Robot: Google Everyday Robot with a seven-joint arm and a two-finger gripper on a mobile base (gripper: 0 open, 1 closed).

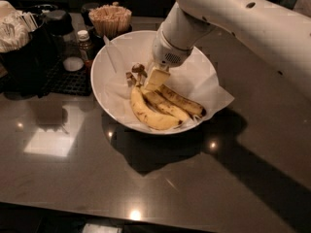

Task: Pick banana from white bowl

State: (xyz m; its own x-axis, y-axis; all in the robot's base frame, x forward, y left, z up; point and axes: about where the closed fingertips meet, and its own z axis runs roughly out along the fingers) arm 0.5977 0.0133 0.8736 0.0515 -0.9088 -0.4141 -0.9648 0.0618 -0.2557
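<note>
The white bowl (104, 57) stands at the middle of the dark table, lined with crinkled white paper. Three speckled yellow bananas lie in it side by side. The slimmest, the banana (184, 102), lies on the right, its neck running up under my gripper. Two plumper bananas (148, 114) lie in front of it. Brown stem tips (138, 69) show at the left of the gripper. My gripper (155, 79) reaches down into the bowl from the upper right and sits on the stem ends of the bananas, hiding where they meet.
A cup of wooden stirrers (111, 18) stands behind the bowl. A small shaker bottle (84, 42) and a black organiser (29, 47) with white packets stand at the left on a black mat. My white arm (243, 18) crosses the upper right.
</note>
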